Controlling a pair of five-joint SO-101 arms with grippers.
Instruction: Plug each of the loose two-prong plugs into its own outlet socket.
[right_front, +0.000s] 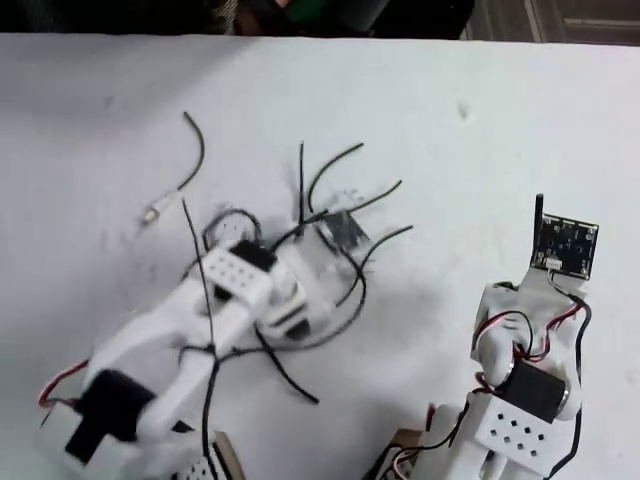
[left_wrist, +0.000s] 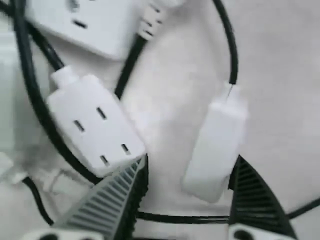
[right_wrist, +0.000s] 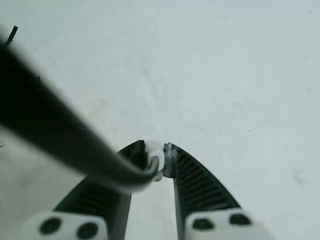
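The left tool (left_wrist: 190, 175), spread around a light white plug (left_wrist: 215, 140), should probably grip its stiff body, not the limp cord (left_wrist: 232, 50); the right tool (right_wrist: 160, 150) pinches a second plug (right_wrist: 154, 162).

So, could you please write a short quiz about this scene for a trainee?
1. True or false: the left gripper is shut.
2. What does the right gripper hold? A) the white end of a black cord B) a screwdriver C) nothing
3. Fill in: the white plug lies between the left gripper's open ____.
Key: 1 false; 2 A; 3 fingers.
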